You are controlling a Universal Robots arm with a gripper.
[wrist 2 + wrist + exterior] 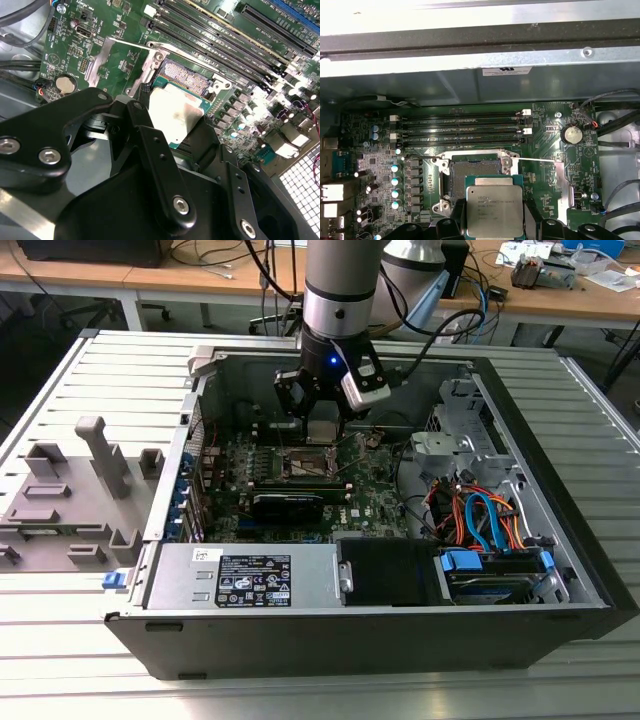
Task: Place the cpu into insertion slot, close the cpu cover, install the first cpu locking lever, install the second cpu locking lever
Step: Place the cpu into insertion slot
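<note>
Seating the cpu [495, 210] squarely
End effector [324, 423], upper centre in the exterior view, clamps it; keep it level over the insertion slot [475, 172].

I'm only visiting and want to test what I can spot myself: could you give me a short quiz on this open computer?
1. True or false: the cpu already sits in the insertion slot.
2. The cpu cover is: A) closed, B) swung open, C) held by the gripper.
3. Fill in: the gripper is shut on the ____.
Key: 1 false, it is held above the slot; 2 B; 3 cpu.
</note>
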